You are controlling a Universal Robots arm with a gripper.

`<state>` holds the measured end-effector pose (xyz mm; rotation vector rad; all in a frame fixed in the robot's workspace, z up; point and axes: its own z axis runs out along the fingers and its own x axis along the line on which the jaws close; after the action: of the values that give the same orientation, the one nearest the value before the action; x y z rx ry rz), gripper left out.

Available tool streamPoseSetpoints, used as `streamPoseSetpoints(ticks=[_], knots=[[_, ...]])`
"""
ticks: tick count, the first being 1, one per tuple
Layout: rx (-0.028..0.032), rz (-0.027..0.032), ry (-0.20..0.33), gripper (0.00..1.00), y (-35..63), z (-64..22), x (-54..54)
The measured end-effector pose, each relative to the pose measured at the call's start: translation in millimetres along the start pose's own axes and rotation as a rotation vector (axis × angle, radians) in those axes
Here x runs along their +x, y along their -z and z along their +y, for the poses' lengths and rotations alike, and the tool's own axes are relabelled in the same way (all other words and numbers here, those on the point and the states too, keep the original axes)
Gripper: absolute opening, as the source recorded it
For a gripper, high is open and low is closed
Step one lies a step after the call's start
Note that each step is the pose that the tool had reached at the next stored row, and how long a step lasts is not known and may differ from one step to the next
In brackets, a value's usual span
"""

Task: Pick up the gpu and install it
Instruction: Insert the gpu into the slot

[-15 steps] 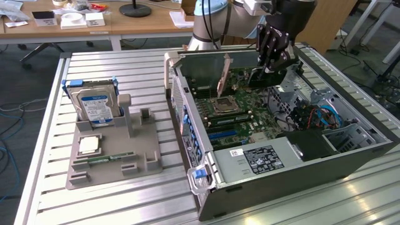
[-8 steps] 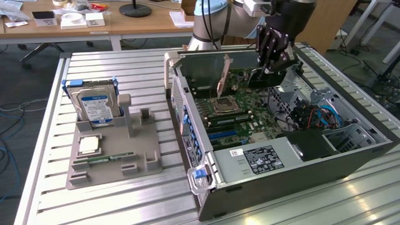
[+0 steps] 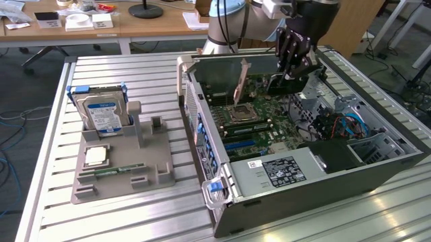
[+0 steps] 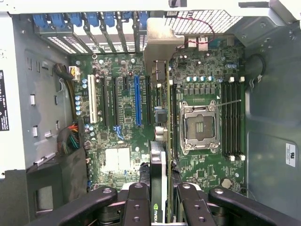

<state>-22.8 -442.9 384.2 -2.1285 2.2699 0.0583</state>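
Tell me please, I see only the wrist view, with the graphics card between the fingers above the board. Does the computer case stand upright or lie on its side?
Observer: The case lies on its side on a metal table, open side up.
Operator: Where over it is the gripper?
Observer: The gripper, shut on the graphics card, is at the case's end far from the exterior camera.
Operator: What is beside the case?
Observer: A grey holder at the exterior view's left; a hard drive stands upright on it.
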Motion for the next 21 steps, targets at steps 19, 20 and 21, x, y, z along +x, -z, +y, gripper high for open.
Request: streamPoseSetpoints(ticks=[19, 20, 21], knots=[[0.0, 0.0002, 0.0, 0.27, -5.8, 0.3, 0.3], [0.0, 0.0002, 0.0, 0.27, -6.8, 0.6, 0.4], [0.0, 0.0001, 0.001, 0.27, -7.6, 1.0, 0.5]])
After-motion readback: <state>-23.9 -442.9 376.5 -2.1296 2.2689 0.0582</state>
